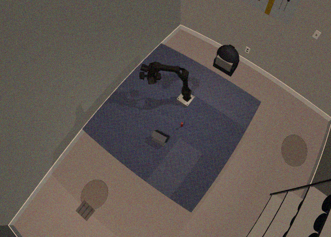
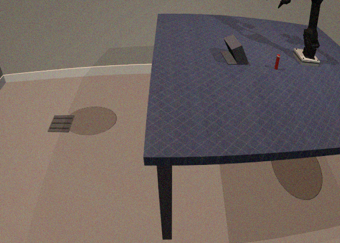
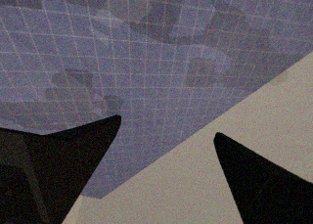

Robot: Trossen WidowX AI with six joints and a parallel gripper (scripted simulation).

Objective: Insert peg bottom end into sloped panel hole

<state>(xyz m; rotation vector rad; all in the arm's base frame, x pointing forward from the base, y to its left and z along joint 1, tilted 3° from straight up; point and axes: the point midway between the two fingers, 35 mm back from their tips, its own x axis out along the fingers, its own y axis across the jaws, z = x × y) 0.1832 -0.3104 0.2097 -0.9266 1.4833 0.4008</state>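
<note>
A slim red peg (image 1: 181, 124) (image 2: 277, 62) stands upright on the blue table (image 1: 213, 133) (image 2: 208, 106), between the robot's base and the panel. The grey sloped panel (image 1: 159, 137) (image 2: 233, 42) stands on the table a short way from the peg. The hole in its face cannot be made out in either the top or the exterior view. My gripper (image 1: 141, 71) (image 2: 273, 2) (image 3: 167, 127) is open and empty. It hangs high above the table, far from the peg and the panel, near the table edge beside the wall. Neither the peg nor the panel shows in the wrist view.
The arm's white base plate (image 1: 185, 99) (image 2: 306, 60) is fixed to the table. A dark rounded object (image 1: 227, 58) is beyond the table edge. A wall runs close along the table side under the gripper. The wrist view shows table, its edge and a pale surface beyond.
</note>
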